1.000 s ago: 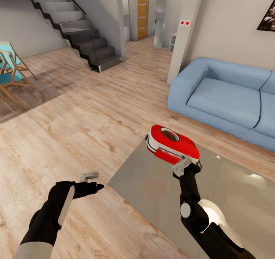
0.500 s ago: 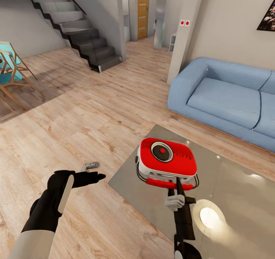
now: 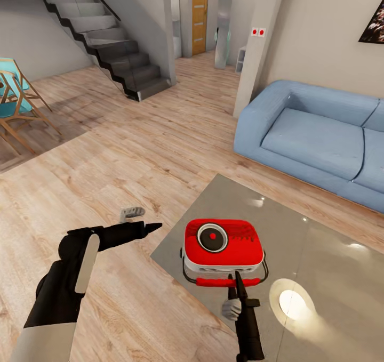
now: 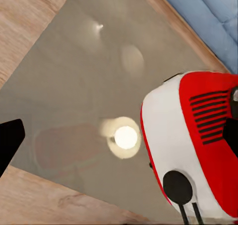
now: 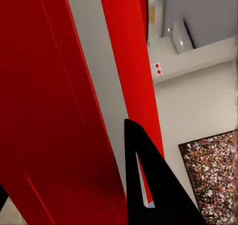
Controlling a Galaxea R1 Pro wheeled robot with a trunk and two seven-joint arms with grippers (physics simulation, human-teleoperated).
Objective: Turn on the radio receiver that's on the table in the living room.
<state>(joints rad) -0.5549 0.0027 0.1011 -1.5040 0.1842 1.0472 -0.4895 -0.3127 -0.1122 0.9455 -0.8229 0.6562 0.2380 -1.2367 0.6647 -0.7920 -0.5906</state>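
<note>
My right end effector (image 3: 234, 283) grips the radio receiver (image 3: 223, 244) by its handle above the worktop (image 3: 330, 255); left end effector (image 3: 140, 219) open.

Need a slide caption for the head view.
Right gripper at the handle of the red radio on the glossy table, sofa behind.

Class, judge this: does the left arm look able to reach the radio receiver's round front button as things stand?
Probably yes: the left gripper hovers beside the table, and open space separates it from the radio receiver.
</note>
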